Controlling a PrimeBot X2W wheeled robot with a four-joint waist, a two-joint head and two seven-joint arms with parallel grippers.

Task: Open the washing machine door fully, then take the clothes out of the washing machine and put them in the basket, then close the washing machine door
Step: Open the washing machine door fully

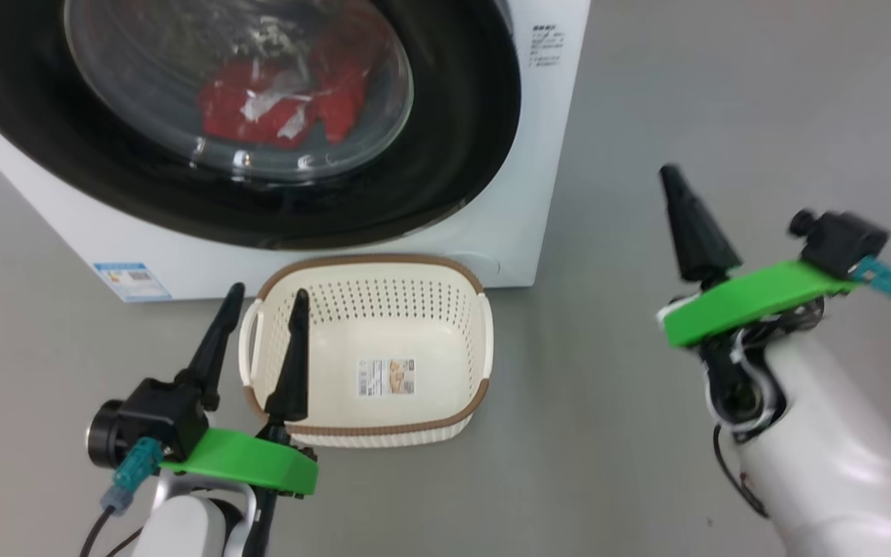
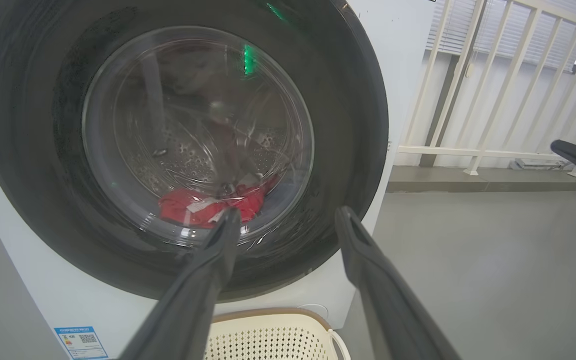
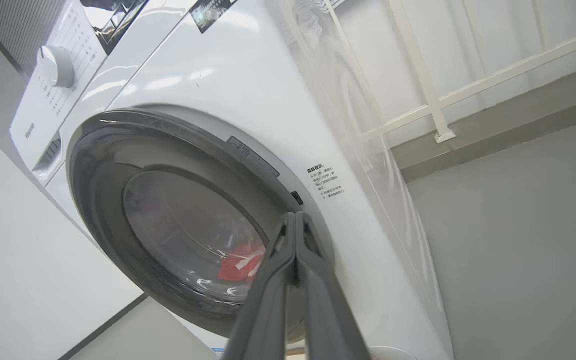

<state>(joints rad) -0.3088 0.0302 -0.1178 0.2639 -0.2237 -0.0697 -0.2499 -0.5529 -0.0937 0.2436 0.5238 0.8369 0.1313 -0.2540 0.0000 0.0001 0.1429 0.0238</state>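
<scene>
Basket just beside spread left gripper

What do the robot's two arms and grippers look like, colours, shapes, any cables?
The left gripper and right gripper each have two long, tapering black fingers mounted on a flat bright green plate. Beside each plate sits a black block with a teal plug and a dark cable. The forearms are glossy white shells; white and black wires loop at the right wrist.

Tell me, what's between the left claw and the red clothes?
The slightly open washing machine door; its glass covers the red clothes, seen past the left claw in the left wrist view.
</scene>
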